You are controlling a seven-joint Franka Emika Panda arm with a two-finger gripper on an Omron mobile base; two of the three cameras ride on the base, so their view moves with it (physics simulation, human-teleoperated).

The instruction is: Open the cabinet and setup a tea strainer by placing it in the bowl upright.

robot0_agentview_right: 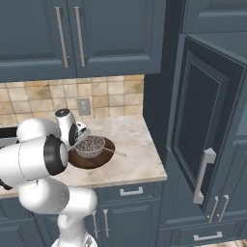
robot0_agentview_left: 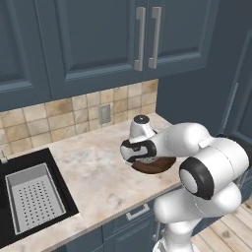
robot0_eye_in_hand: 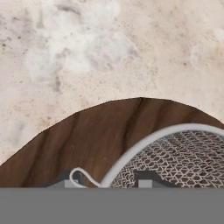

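The tea strainer (robot0_agentview_right: 90,145), a silver mesh basket, sits mouth-up inside the dark wooden bowl (robot0_agentview_right: 96,161) on the counter, its thin wire handle pointing right. My gripper (robot0_agentview_right: 81,135) comes down at the strainer's left rim. In the hand view the fingertips stand either side of the rim, but the gripper (robot0_eye_in_hand: 109,179) is not yet shut on the tea strainer (robot0_eye_in_hand: 179,157) over the grained bowl (robot0_eye_in_hand: 100,135). From the left, my arm covers most of the bowl (robot0_agentview_left: 156,167). The cabinet (robot0_agentview_right: 202,111) at the right has one door swung open.
Closed upper cabinet doors with silver bar handles (robot0_agentview_left: 141,38) hang above the tiled backsplash. A black sink with a grey perforated tray (robot0_agentview_left: 33,197) lies at the counter's left. A wall outlet (robot0_agentview_right: 84,106) sits behind the bowl. The open door's handle (robot0_agentview_right: 204,176) juts into the room.
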